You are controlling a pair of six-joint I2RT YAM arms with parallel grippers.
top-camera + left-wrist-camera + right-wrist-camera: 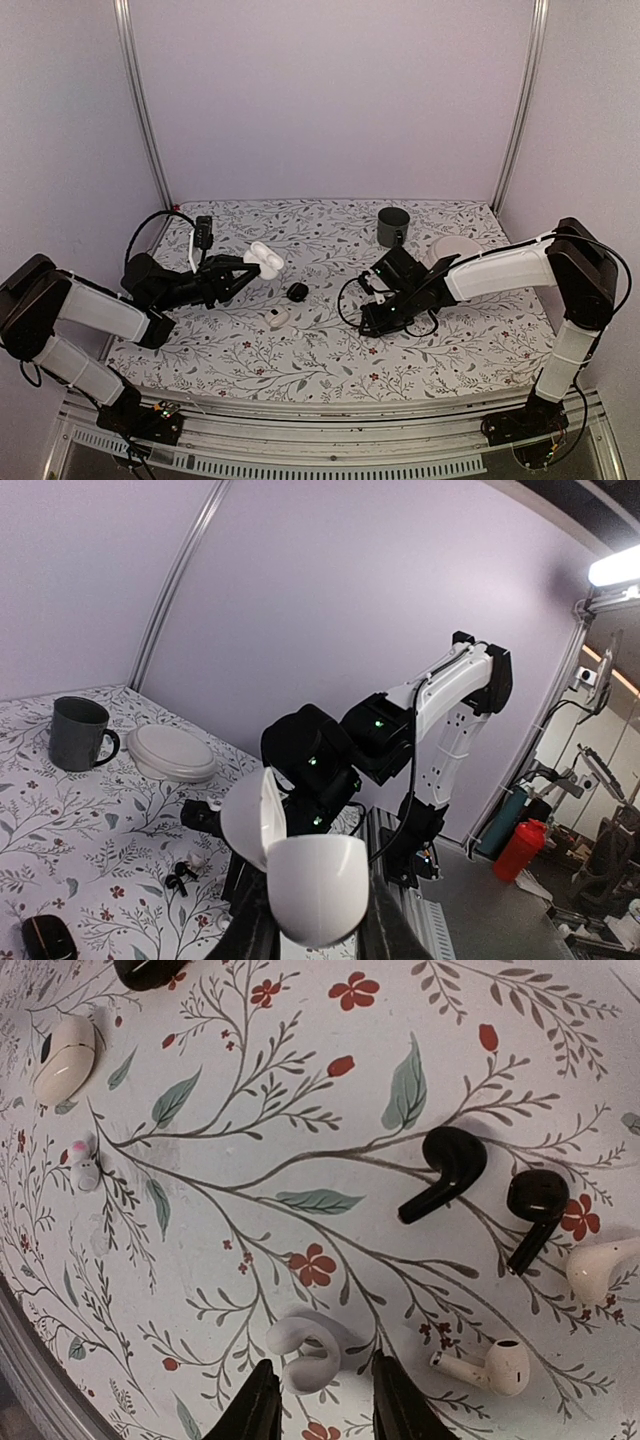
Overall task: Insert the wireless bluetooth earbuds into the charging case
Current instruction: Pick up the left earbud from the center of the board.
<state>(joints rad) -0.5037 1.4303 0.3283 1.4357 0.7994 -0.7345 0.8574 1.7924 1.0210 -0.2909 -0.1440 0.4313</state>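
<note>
Two black earbuds [447, 1165]. Three white earbuds [495, 1365], perhaps four, as one tiny white piece is hard to identify. Three cases: one open white case [300, 870], one closed white case [65, 1055], one black case [297, 291]. One mug [393, 226]. One white dish [455, 247].

Twin arms in one livery: the left arm [95, 315] and right arm [500, 272] wear smooth white shells between bulky black joint housings. Thin black cables [148, 225] loop outside them, and small green lights [378, 723] glow on the right arm's joints.
</note>
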